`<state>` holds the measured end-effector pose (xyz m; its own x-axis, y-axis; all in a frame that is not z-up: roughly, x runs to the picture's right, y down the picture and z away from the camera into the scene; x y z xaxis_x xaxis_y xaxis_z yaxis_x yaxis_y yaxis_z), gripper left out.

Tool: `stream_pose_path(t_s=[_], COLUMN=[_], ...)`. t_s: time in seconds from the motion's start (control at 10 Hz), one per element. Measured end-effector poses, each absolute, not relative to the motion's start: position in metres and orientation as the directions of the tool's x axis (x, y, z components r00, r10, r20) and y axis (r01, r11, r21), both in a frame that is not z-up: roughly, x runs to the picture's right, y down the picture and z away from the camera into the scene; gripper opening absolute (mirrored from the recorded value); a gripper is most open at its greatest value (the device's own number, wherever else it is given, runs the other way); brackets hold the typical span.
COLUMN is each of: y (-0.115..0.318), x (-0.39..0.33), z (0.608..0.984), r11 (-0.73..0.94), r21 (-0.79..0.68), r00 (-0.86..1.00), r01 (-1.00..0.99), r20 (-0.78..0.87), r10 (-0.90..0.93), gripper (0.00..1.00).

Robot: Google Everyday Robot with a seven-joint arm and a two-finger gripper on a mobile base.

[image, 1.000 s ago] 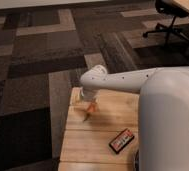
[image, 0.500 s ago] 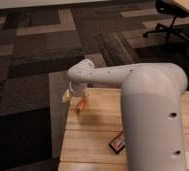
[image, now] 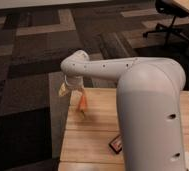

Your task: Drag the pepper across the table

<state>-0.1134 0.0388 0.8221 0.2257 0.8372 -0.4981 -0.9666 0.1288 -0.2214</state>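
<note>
The pepper [image: 83, 103] is a small orange-red tapered piece hanging from my gripper above the far left corner of the light wooden table [image: 90, 134]. My gripper [image: 72, 90] hangs from the white wrist right above and just left of the pepper, at the table's far left edge. The gripper's tip looks to be touching or very close to the pepper's upper end. My big white arm [image: 148, 100] crosses the view from the lower right and hides much of the table's right side.
A flat black-and-red packet [image: 117, 144] lies on the table near the front, partly hidden by my arm. Dark patterned carpet [image: 23, 75] surrounds the table. An office chair base [image: 169, 25] stands at the far right.
My arm has swung left and closer to the camera, hiding more of the table and packet. The gripper and the pepper have shifted slightly left toward the table's far left edge.
</note>
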Motion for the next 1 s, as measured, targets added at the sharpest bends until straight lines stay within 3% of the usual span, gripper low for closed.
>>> stream_pose_path(t_s=[0.4, 1.0], y=[0.049, 0.073], x=[-0.094, -0.093], z=[0.831, 0.85], r11=[0.069, 0.002], r21=[-0.148, -0.17], r00=[0.138, 0.093], r01=[-0.986, -0.986], r20=[-0.522, -0.529], r10=[0.842, 0.843], gripper=[0.74, 0.74])
